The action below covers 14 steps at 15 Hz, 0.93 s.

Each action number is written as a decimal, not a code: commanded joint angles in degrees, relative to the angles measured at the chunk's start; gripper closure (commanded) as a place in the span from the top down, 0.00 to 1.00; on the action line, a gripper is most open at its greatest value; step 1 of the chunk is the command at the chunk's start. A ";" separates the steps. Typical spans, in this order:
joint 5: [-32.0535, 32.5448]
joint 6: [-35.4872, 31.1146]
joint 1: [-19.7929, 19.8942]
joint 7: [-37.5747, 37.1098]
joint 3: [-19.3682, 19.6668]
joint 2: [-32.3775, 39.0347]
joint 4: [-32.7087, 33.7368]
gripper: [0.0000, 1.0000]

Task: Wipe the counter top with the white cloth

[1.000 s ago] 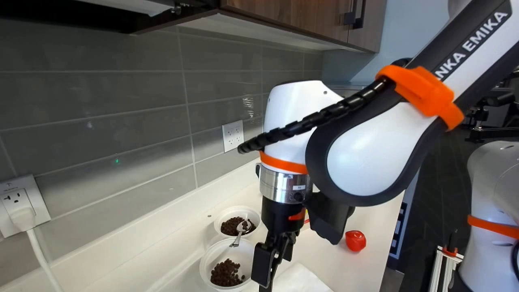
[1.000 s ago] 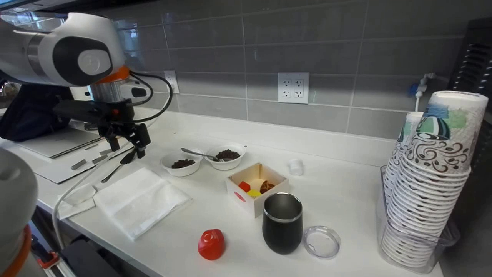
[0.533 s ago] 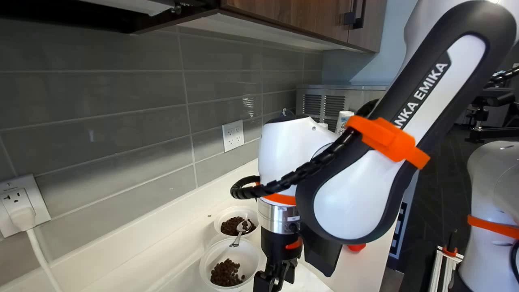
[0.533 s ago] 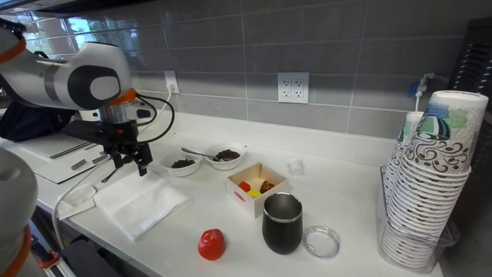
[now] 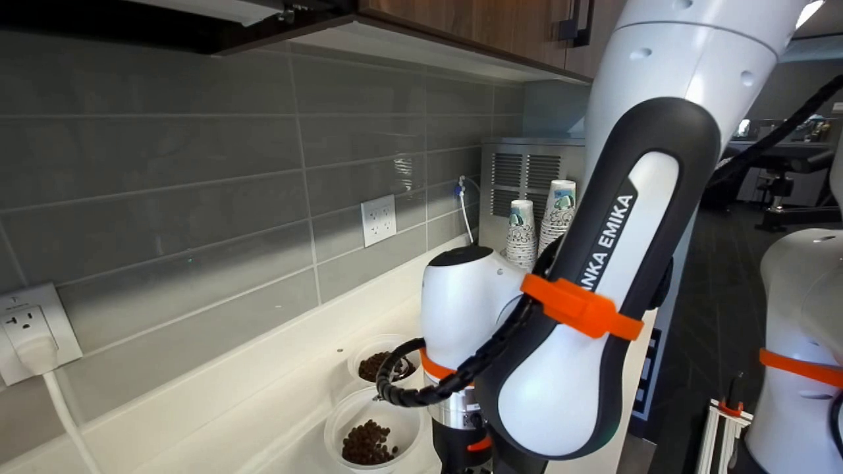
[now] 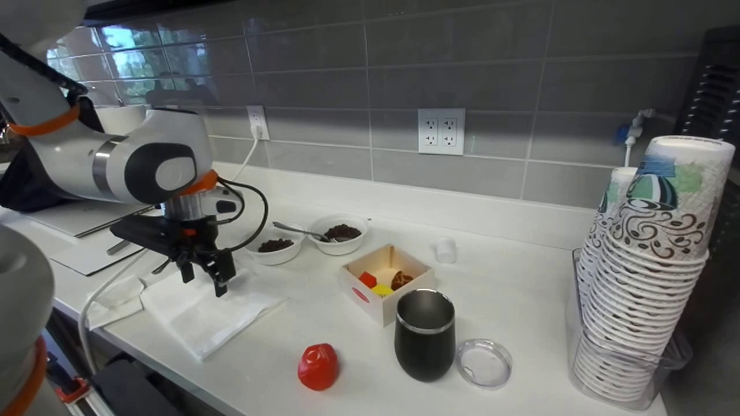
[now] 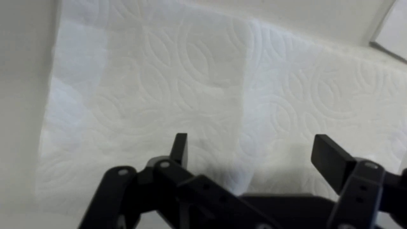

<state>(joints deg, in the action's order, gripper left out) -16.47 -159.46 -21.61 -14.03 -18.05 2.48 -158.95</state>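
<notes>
The white cloth (image 6: pixel 205 329) lies flat with fold lines on the off-white counter top (image 6: pixel 370 370). In the wrist view the cloth (image 7: pixel 197 79) fills most of the picture, with an embossed pattern. My gripper (image 6: pixel 203 283) points down over the cloth, close above it; whether the tips touch it I cannot tell. In the wrist view the gripper (image 7: pixel 249 143) has its two fingers wide apart with nothing between them but the cloth beneath. In an exterior view the arm (image 5: pixel 560 382) hides the cloth, and the fingertips are below the picture's edge.
Two white bowls of dark food (image 6: pixel 274 245) (image 6: pixel 338 234) stand beside the gripper towards the wall, with a spoon. A wooden box (image 6: pixel 361 292), red object (image 6: pixel 318 367), black tumbler (image 6: pixel 425 335), clear lid (image 6: pixel 484 363) and stacked cups (image 6: pixel 642 277) stand further along. A cable (image 6: pixel 92 306) crosses the counter edge.
My gripper has moved almost straight down towards the cloth. The cloth and other objects have not moved.
</notes>
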 commanded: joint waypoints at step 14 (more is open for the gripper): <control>14.55 -4.06 -0.92 -8.61 2.59 3.29 1.30 0.03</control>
<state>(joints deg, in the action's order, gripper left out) -5.43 -164.61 -21.55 -20.11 -16.26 7.62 -157.65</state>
